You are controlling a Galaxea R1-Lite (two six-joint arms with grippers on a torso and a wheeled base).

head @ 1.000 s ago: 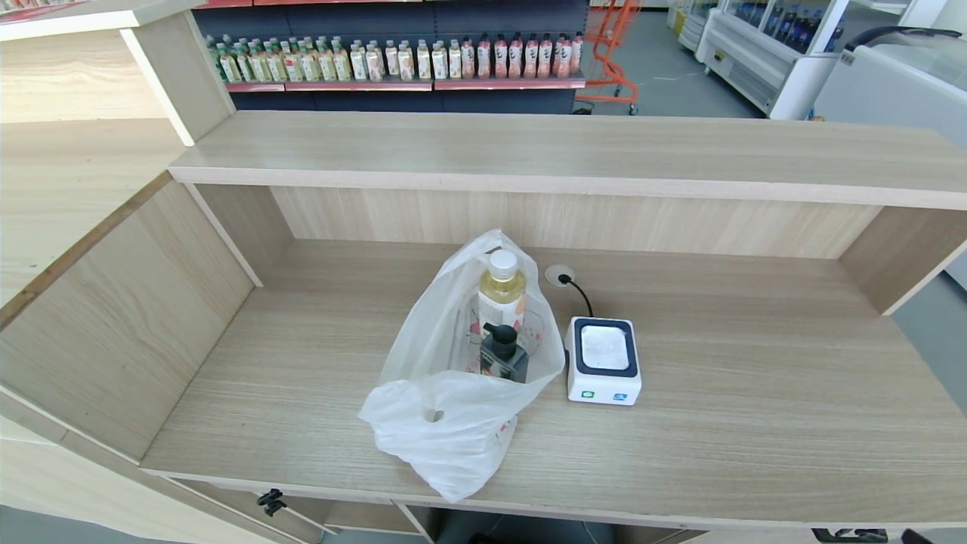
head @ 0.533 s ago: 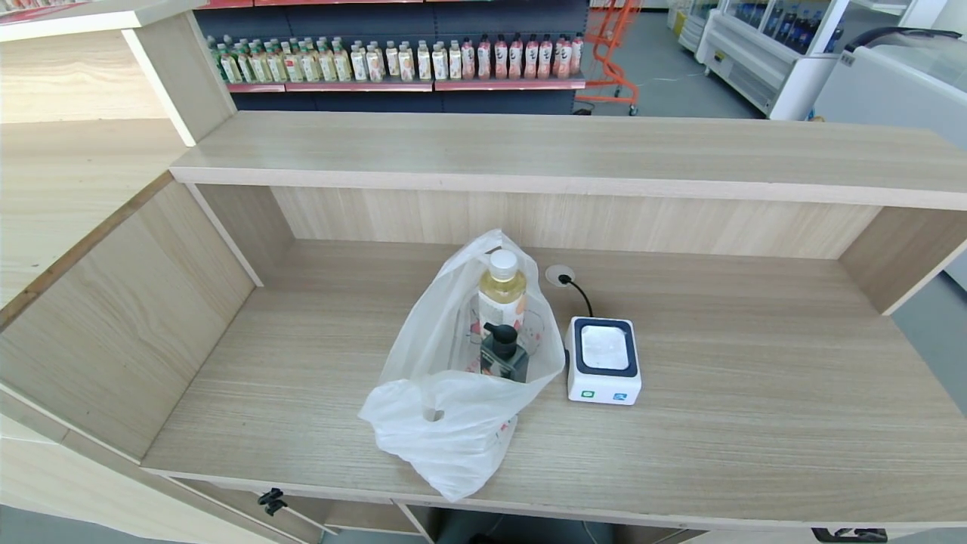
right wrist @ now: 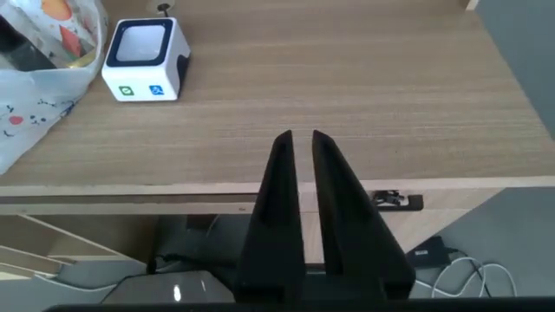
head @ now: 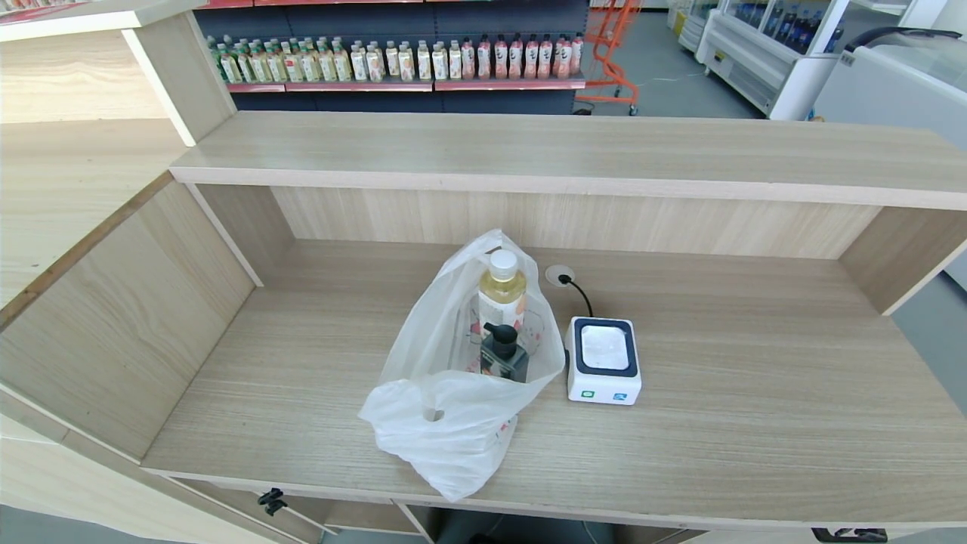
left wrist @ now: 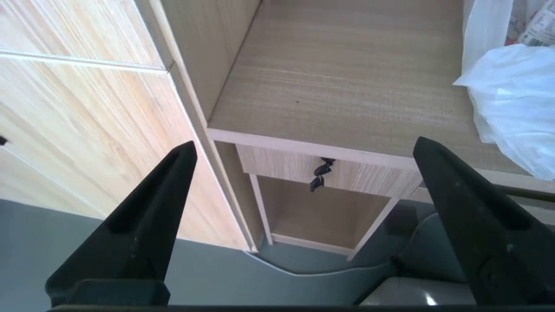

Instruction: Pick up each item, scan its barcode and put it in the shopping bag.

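Tea bottle (head: 502, 291), pump bottle (head: 504, 353) inside bag (head: 446, 431)

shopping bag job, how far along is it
Done: a yellow tea bottle with a white cap and a dark pump bottle stand inside the white plastic shopping bag. In hand: nothing; the left gripper is open, the right gripper shut. Left: apparently nothing, only the bag and white scanner box sit on the wooden counter.

White shopping bag (head: 452, 432), white-and-navy scanner (head: 603, 361)

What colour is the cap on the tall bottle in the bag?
The cap is white; the head view shows it best.
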